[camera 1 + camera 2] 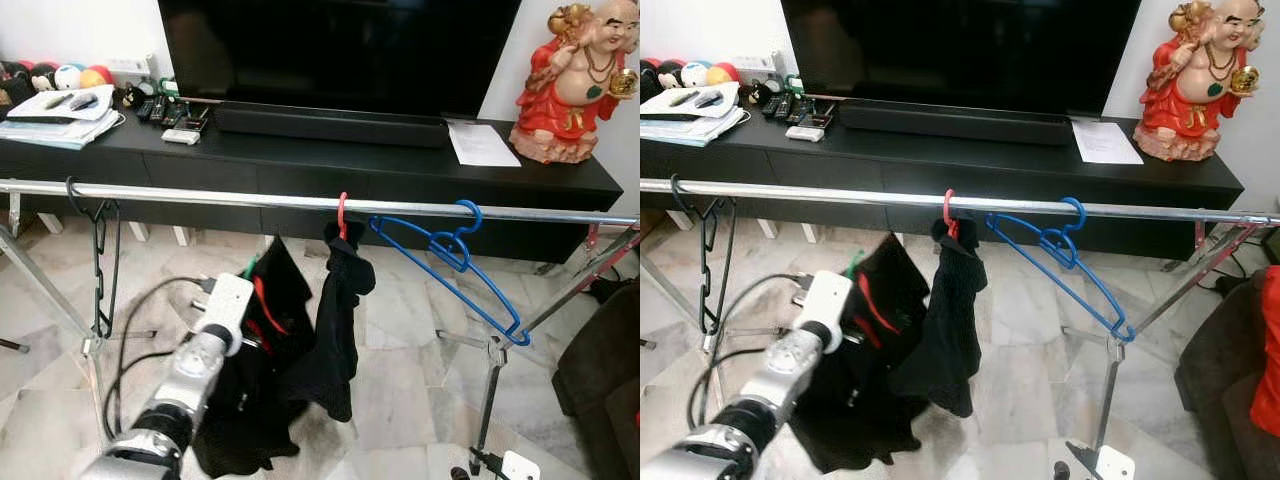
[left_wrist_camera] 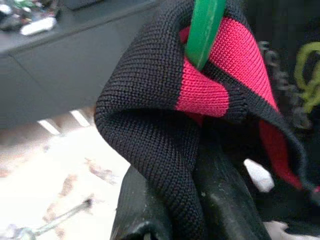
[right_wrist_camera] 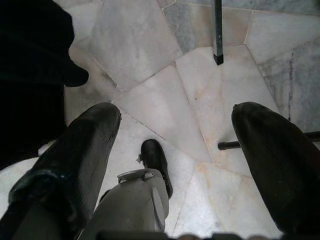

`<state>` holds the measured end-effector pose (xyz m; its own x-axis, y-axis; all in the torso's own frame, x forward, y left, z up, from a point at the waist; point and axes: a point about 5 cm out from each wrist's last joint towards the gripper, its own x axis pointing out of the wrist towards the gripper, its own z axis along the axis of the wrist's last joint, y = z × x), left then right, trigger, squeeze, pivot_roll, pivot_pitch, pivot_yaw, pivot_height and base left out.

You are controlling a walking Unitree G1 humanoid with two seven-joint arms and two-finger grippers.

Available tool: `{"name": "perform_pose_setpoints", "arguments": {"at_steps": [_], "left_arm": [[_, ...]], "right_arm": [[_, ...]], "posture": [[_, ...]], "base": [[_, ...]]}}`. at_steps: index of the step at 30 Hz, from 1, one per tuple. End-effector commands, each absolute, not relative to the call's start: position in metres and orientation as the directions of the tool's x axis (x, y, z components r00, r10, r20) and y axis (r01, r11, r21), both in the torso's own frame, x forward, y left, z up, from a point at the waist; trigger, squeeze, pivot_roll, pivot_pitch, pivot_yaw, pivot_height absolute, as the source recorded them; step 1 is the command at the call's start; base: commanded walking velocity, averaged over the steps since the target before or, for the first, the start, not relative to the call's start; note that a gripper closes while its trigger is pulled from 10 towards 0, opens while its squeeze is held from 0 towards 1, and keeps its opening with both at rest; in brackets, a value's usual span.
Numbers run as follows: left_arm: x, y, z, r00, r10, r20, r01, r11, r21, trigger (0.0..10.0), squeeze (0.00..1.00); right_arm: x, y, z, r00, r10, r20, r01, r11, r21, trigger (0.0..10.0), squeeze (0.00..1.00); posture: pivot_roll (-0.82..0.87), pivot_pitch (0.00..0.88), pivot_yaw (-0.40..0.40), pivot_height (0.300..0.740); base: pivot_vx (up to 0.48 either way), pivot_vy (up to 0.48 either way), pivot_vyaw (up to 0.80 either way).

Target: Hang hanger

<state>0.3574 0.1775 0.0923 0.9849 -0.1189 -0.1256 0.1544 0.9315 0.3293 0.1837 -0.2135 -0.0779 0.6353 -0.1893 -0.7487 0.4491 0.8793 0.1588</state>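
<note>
Draped in a black garment with red trim, the green hanger was carried below the rail, at about seven o'clock from the red hook already hung there. It was judged light and stiff, its cloth load soft, floppy and liable to slide, so the neck under the hook was thought the best hold. The left tool was clamped on the draped hanger, holding it up. The right tool was held apart over the marble floor. At three o'clock a blue hanger was seen tilted.
</note>
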Motion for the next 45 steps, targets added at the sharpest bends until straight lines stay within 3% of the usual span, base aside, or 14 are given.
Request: {"name": "perform_pose_setpoints", "arguments": {"at_steps": [1,8,11,18,26,31,45], "left_arm": [[0.358,0.181,0.096,0.987,-0.123,-0.105,0.154,0.920,0.360,10.0,0.00],[0.358,0.195,0.102,0.989,-0.131,-0.071,0.147,0.944,0.296,10.0,0.00],[0.360,0.193,0.107,0.989,-0.140,-0.040,0.145,0.974,0.177,10.0,0.00],[0.355,0.183,0.103,0.981,-0.194,-0.002,0.192,0.971,0.140,10.0,0.00],[0.336,0.208,0.093,0.983,-0.182,0.000,0.176,0.948,0.264,10.0,0.00],[0.331,0.216,0.094,0.987,-0.154,0.041,0.138,0.954,0.267,10.0,0.00],[0.326,0.203,0.091,0.981,-0.186,0.061,0.169,0.962,0.213,10.0,0.00]], "right_arm": [[0.179,-0.216,-0.080,0.622,-0.188,-0.761,0.445,0.884,0.145,10.0,0.00],[0.178,-0.216,-0.081,0.618,-0.182,-0.765,0.436,0.889,0.141,10.0,0.00],[0.177,-0.216,-0.081,0.617,-0.178,-0.767,0.431,0.892,0.140,10.0,0.00],[0.177,-0.215,-0.081,0.623,-0.180,-0.761,0.438,0.887,0.149,10.0,0.00],[0.173,-0.217,-0.082,0.616,-0.179,-0.767,0.422,0.897,0.129,10.0,0.00],[0.172,-0.216,-0.083,0.613,-0.180,-0.769,0.421,0.899,0.125,10.0,0.00],[0.174,-0.215,-0.082,0.624,-0.186,-0.759,0.434,0.890,0.139,10.0,0.00]], "posture": [[-0.01,0.117,-0.056,0.740],[0.00,0.101,-0.059,0.740],[0.00,0.090,-0.057,0.740],[-0.02,0.080,-0.050,0.740],[0.00,0.080,-0.049,0.740],[-0.01,0.090,-0.049,0.740],[-0.01,0.129,-0.049,0.740]], "base": [[0.000,0.000,0.00],[0.000,0.000,0.00],[0.000,0.000,0.00],[0.000,0.000,0.00],[0.000,0.000,0.00],[0.000,0.000,0.00],[0.145,0.000,0.00]]}}
